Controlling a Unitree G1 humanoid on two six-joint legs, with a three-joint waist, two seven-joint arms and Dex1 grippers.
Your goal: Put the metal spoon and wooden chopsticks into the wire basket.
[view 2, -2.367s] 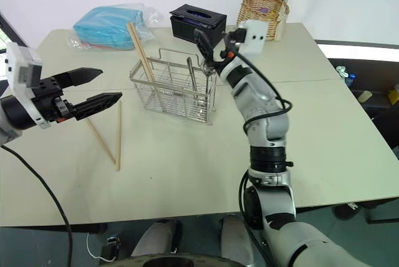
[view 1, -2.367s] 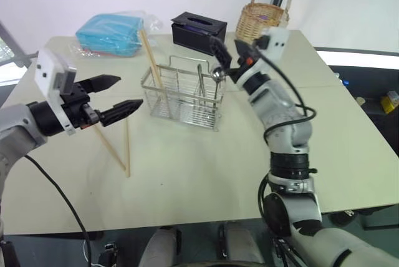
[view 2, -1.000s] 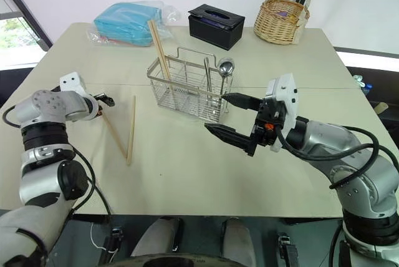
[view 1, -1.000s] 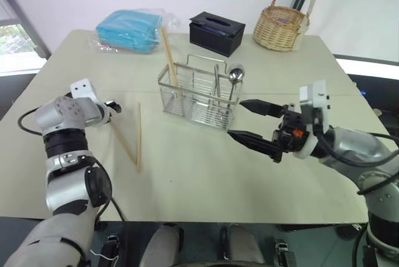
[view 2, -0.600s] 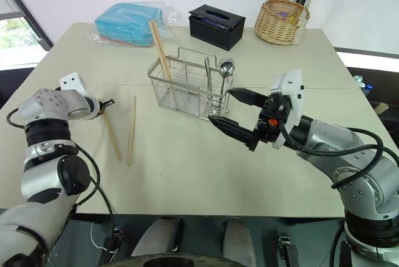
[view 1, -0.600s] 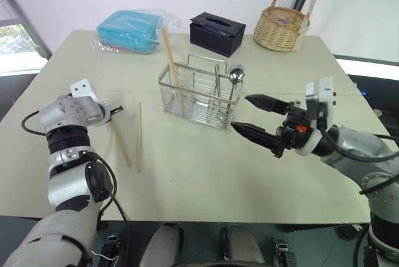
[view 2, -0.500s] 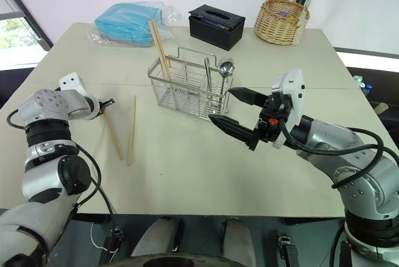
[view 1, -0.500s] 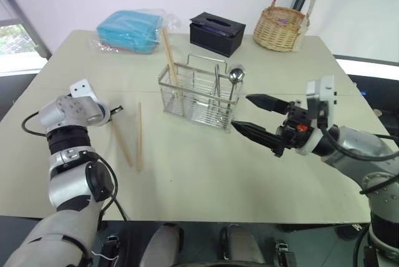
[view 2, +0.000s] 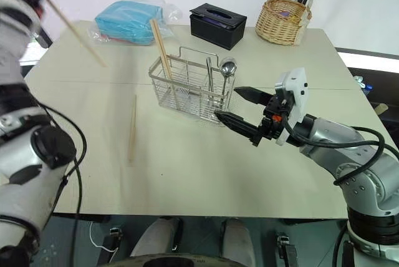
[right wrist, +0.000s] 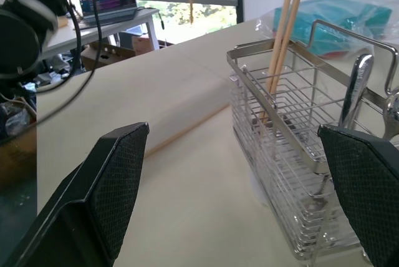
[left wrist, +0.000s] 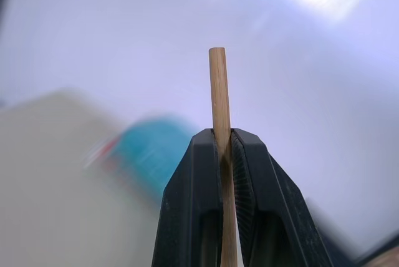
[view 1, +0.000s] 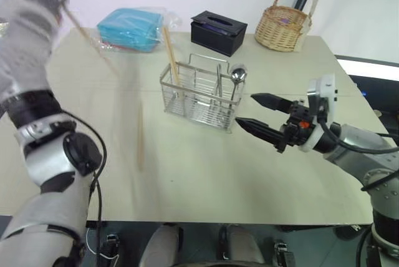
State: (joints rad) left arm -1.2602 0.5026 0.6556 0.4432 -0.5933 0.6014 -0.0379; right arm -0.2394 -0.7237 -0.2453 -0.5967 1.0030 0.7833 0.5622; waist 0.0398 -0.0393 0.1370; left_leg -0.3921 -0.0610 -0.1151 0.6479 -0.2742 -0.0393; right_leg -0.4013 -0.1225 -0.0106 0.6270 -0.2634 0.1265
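Chopsticks first: two lean in the left end of the wire basket [view 2: 190, 86], one lies flat on the table [view 2: 187, 155] at [view 2: 132, 128], and one [left wrist: 219, 155] is pinched tight in the left gripper [left wrist: 222, 139], up in the air (blurry). Spoon [view 2: 225, 70] stands in the basket's right end. Right gripper [view 2: 240, 110] hovers near the basket, fingers spread wide, holding nothing.
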